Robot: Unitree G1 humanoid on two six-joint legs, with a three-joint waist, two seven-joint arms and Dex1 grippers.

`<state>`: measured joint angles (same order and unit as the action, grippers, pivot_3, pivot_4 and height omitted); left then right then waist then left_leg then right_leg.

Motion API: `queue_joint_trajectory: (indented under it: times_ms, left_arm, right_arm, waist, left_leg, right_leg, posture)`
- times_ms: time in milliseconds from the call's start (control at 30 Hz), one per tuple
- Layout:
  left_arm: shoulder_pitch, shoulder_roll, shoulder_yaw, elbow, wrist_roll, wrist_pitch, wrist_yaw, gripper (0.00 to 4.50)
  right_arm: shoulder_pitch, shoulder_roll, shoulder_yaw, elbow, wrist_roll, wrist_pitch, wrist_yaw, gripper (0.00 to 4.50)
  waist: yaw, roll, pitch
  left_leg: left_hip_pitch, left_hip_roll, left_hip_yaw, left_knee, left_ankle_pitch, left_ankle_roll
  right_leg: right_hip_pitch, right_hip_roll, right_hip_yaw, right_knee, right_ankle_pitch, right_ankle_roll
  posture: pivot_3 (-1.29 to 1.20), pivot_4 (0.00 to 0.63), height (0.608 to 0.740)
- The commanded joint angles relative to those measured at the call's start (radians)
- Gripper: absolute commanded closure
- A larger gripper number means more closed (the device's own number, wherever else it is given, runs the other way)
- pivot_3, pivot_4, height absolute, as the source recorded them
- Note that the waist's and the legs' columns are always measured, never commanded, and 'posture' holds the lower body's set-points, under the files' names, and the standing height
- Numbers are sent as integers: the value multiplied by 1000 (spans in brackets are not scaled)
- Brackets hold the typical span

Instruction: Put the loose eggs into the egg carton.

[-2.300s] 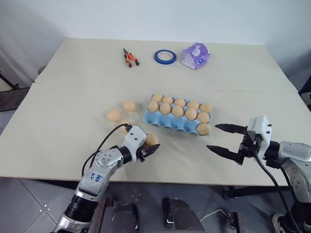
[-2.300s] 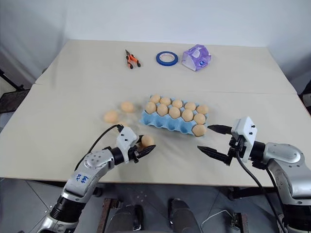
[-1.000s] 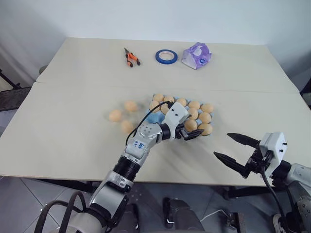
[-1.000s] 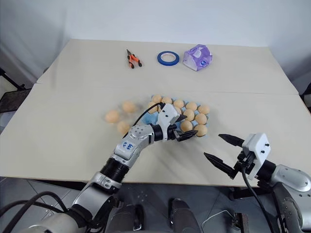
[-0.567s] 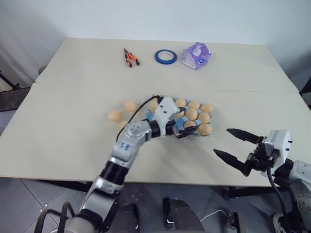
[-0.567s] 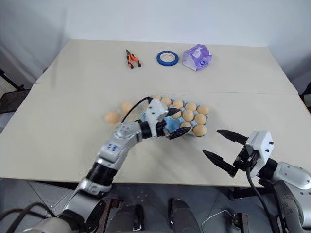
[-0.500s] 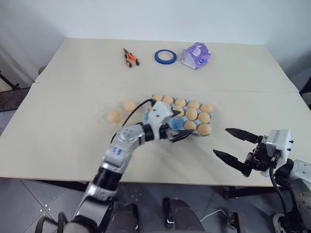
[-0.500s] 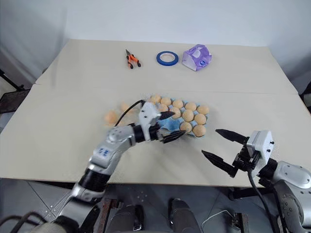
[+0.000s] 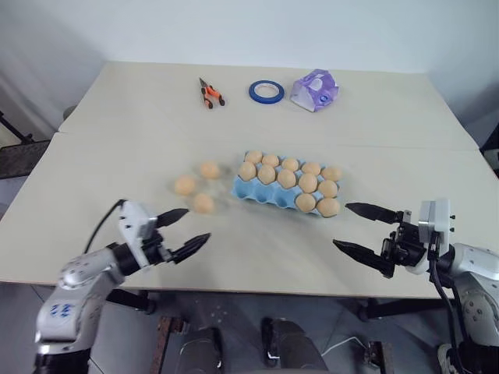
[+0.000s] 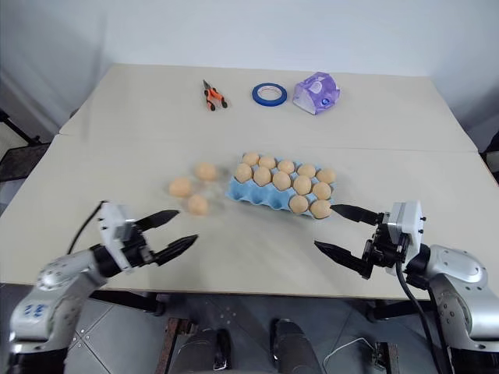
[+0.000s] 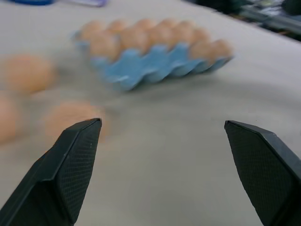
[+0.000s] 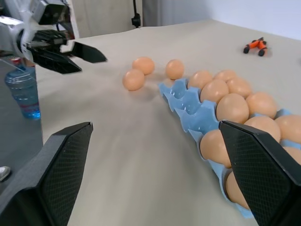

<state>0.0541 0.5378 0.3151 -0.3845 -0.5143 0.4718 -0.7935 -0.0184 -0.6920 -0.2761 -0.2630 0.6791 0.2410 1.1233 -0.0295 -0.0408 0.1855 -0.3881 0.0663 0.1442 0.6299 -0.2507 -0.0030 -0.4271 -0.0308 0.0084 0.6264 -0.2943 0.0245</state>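
Blue and bumpy, the egg carton [image 9: 284, 187] sits in the middle of the pale bench [image 9: 117, 109]. It looks like it has three rows of cups. The two far rows are full of eggs. In the near row, eggs sit in the right-hand cups, and the other near cups look bare.

Three loose eggs [image 9: 196, 186] lie on the bench at about 9 o'clock from the carton, close together. So most of the job looks done, and three eggs are left to put in.

Down at about 7 o'clock, the left claw [image 9: 184, 230] is spread wide and holds nothing. It points toward the loose eggs, with the nearest one just past its tips. I think it will pick that egg next.

At about 4 o'clock, the right claw [image 9: 360, 229] is spread wide too, with nothing in it. It waits near the carton's right end.
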Motion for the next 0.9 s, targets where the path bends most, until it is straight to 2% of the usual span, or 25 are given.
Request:
queue_joint_trajectory:
  times_ms: [33, 133, 233, 433, 500, 567, 600, 900]
  left_arm:
    - [108, 48, 99, -51, -51, -35, -62, 53]
    - [141, 63, 128, -22, -29, -83, -65, 53]
    - [109, 56, 119, -16, -11, -101, -16, 53]
    - [-63, -14, -22, 48, 85, -71, 153, 53]
    - [-125, -40, -72, 74, 115, -71, 193, 53]
    - [-187, -66, -121, 111, 142, -76, 220, 53]
    - [-221, -78, -147, 138, 157, -67, 234, 53]
    - [-354, -87, -270, 347, 247, -121, 203, 53]
  right_arm:
    - [-37, -21, -1, 20, -4, -10, 25, 0]
    - [-62, -22, 13, 45, -15, -10, 42, 0]
    - [-83, -20, 24, 61, -25, -9, 48, 0]
    - [-116, -8, 42, 84, -39, -9, 47, 0]
    - [-119, -7, 45, 84, -41, -8, 43, 0]
    - [-118, -4, 46, 81, -44, -9, 35, 0]
    - [-112, -4, 45, 75, -44, -8, 30, 0]
    - [-64, -8, 29, 40, -45, -10, -2, 0]
  waist:
    - [-1, 0, 0]
    - [1, 0, 0]
    - [1, 0, 0]
    - [2, 0, 0]
    - [2, 0, 0]
    - [2, 0, 0]
    - [2, 0, 0]
    - [1, 0, 0]
  left_leg:
    - [0, 0, 0, 0, 0, 0]
    - [0, 0, 0, -1, -1, 0]
    - [-1, 0, 0, -1, -1, 0]
    - [-1, 0, 1, -2, -1, 0]
    - [-1, 0, 1, -2, -2, 1]
    - [-1, 0, 1, -2, -3, 0]
    - [-1, 0, 1, -2, -3, 1]
    - [-1, 2, 1, -1, -1, 2]
  right_leg:
    - [0, 0, 0, 0, 0, 0]
    - [0, -1, 0, -2, 0, 0]
    - [0, -1, 0, -3, 0, -1]
    - [0, -2, 0, -4, 0, 1]
    - [0, -1, 0, -3, 3, 5]
    - [0, -1, -1, -3, 10, 17]
    - [0, 0, -1, -2, 10, 17]
    - [-1, 2, 0, 0, 9, 16]
  posture:
    - [0, 150, 740]
    - [0, 150, 740]
    - [0, 150, 740]
    - [0, 150, 740]
    - [0, 150, 740]
    - [0, 150, 740]
    - [0, 150, 740]
    - [0, 150, 740]
